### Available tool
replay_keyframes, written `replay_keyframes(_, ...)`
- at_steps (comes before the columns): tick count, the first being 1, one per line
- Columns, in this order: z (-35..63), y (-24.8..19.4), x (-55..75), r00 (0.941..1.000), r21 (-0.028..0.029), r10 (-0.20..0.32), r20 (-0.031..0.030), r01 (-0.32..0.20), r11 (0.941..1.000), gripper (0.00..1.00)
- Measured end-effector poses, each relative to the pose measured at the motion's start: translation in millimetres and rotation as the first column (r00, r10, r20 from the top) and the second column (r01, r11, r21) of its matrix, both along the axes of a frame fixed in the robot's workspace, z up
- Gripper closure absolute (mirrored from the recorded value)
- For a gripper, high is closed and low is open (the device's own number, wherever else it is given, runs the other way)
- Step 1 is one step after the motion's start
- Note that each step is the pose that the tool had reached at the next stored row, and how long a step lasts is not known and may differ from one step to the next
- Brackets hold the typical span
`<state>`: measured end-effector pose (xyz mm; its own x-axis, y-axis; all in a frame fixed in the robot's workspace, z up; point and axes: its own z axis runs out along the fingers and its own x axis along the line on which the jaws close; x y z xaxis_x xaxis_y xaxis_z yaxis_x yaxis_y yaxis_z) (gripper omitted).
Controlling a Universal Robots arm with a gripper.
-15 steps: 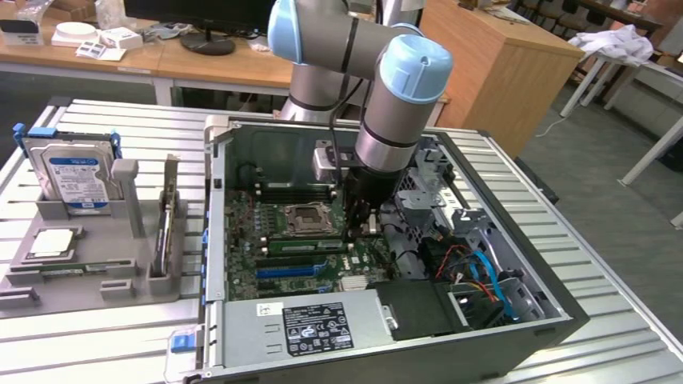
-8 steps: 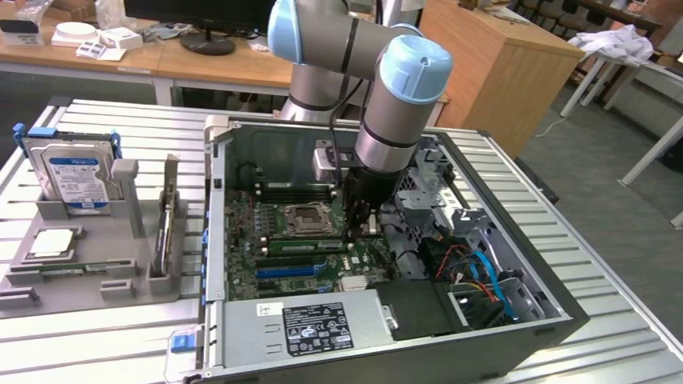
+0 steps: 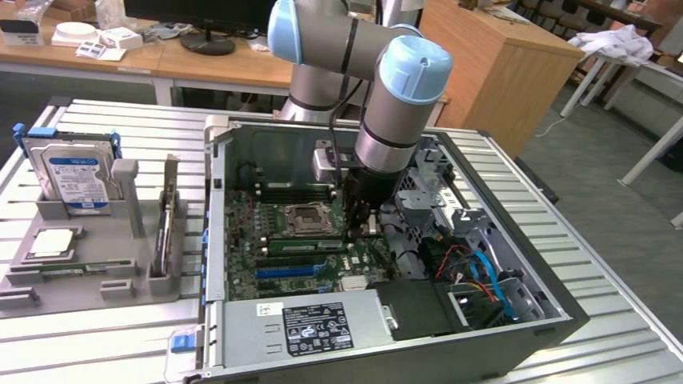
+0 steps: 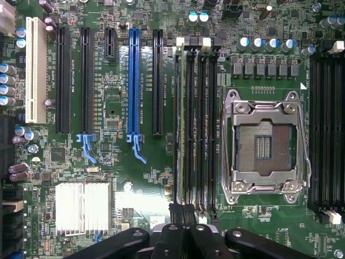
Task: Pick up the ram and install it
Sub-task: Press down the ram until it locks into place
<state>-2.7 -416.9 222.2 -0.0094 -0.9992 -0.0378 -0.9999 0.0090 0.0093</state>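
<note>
The ram [image 4: 186,135] is a thin green stick standing on edge in one of the dark memory slots beside the empty processor socket [image 4: 264,145]. In the exterior view the ram [image 3: 304,245] lies along the motherboard just in front of the socket [image 3: 304,218]. My gripper [image 3: 357,228] reaches down into the open computer case [image 3: 533,320] at the end of that slot bank. Its black fingers [image 4: 175,224] are shut together directly over the stick's near end. I cannot tell whether they touch the ram.
A grey tray [image 3: 96,280] at the exterior view's left holds a blue-labelled hard drive [image 3: 75,172] and a square silver processor chip [image 3: 50,242]. Inside the case are the power supply [image 3: 315,324], coloured cables [image 3: 481,272], a blue expansion slot [image 4: 133,81] and a silver heatsink [image 4: 83,208].
</note>
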Motion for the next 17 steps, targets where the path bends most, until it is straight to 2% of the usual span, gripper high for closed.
replay_keyframes(6,2.2,0.1,0.0,1.0,0.0008,0.0,-0.0003,0.0,1.0,0.89)
replay_keyframes(17,24.0,0.0,0.0,1.0,-0.0007,0.0,-0.0007,0.0,1.0,0.89)
